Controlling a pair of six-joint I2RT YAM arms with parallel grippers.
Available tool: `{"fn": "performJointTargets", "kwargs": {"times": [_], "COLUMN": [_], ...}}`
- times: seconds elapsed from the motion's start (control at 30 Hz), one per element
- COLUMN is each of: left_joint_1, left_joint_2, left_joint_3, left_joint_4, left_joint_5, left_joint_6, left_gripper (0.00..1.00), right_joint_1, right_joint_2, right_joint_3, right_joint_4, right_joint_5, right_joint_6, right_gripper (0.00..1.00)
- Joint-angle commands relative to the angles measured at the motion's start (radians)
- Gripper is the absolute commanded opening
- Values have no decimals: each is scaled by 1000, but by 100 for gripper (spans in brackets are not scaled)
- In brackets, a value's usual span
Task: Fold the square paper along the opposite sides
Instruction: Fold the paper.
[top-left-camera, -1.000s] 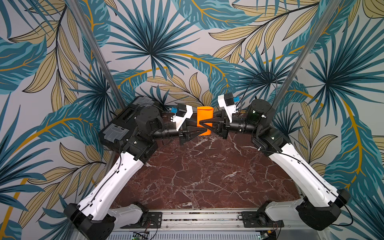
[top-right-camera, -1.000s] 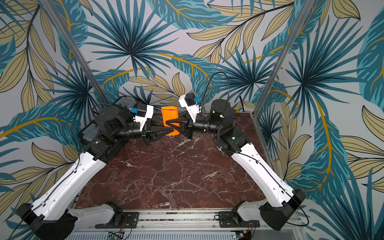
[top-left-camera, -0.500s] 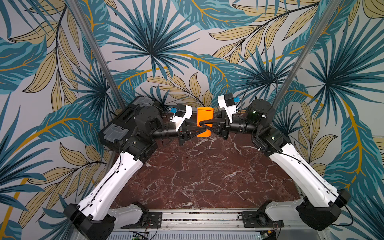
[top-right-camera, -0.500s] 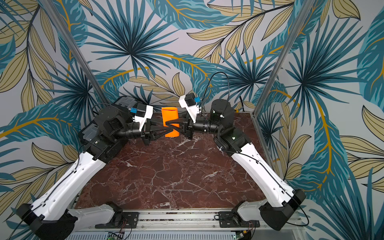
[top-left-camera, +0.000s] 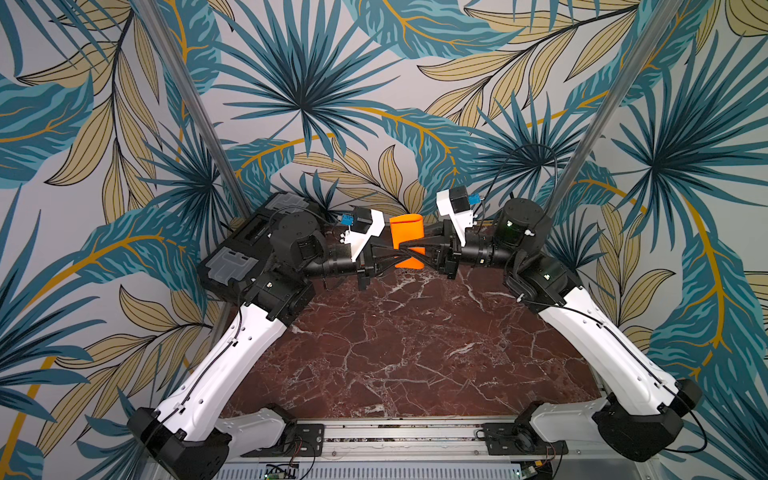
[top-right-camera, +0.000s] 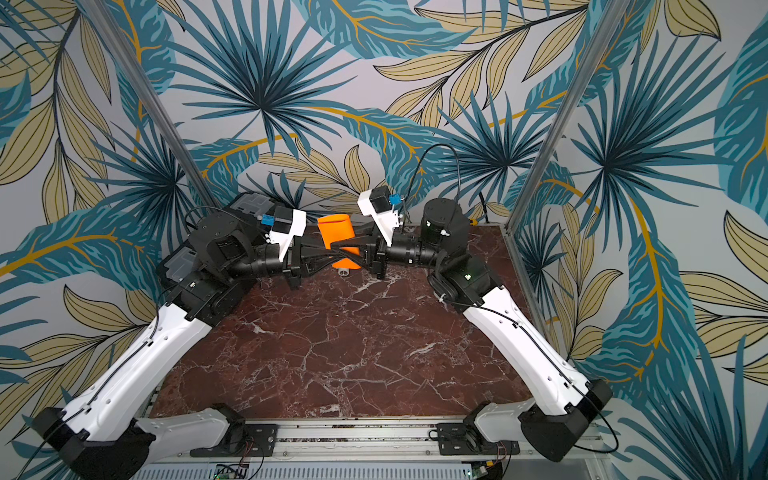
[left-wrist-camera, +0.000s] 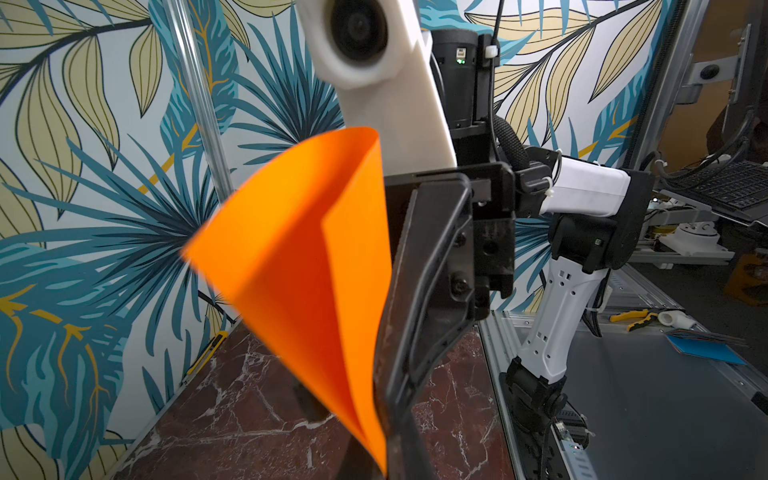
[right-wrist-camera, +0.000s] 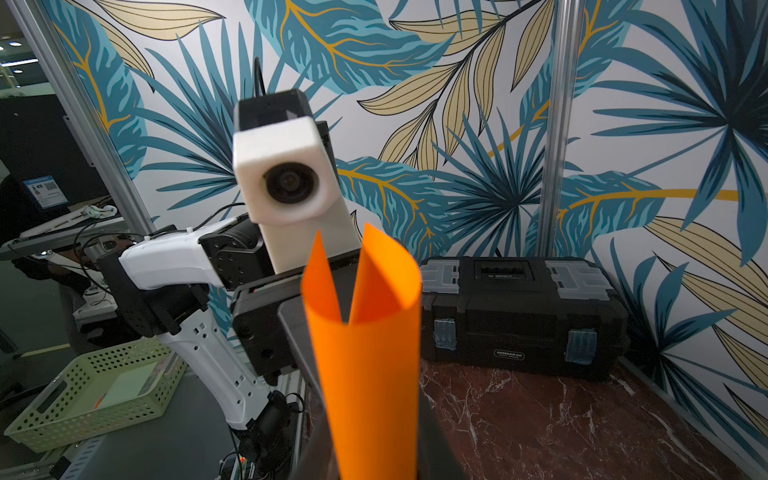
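Closing fully, left hand (top-left-camera: 409, 252) now pinches the light, floppy square paper (top-left-camera: 406, 226) at its edges, while right hand (top-left-camera: 398, 246) clasps the curl.

Bright orange against dark red marble.
Plain orange square paper (top-left-camera: 406, 231); white-veined maroon surface (top-left-camera: 415, 357); black toolbox (right-wrist-camera: 519, 320); teal and tan leaf-print wall (top-left-camera: 307, 83).

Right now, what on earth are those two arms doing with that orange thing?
Two robot arms are folding a thin bright orange paper sheet. The left claw and right claw both pinch it from opposite sides, holding it above the dark red marble tabletop. The sheet is curled into a loop, not yet creased flat.
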Motion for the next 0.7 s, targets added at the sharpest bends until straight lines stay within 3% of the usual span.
{"fn": "performJointTargets", "kwargs": {"times": [0.0, 0.17, 0.47, 0.67], "left_joint_1": [0, 0, 9, 19], "left_joint_2": [-14, -16, -10, 21], "left_joint_3": [30, 33, 88, 131], "left_joint_4": [14, 9, -36, 63], "left_joint_5": [3, 0, 66, 202], "left_joint_6": [10, 13, 24, -78], "left_gripper": [1, 0, 0, 0], "right_joint_1": [3, 3, -2, -22], "right_joint_2": [-2, -5, -110, -160], "right_joint_3": [15, 15, 25, 72], "right_joint_4": [15, 14, -108, -253], "right_joint_5": [15, 17, 78, -19], "right_joint_6": [7, 8, -95, -195], "right_gripper": [24, 32, 60, 63]}}
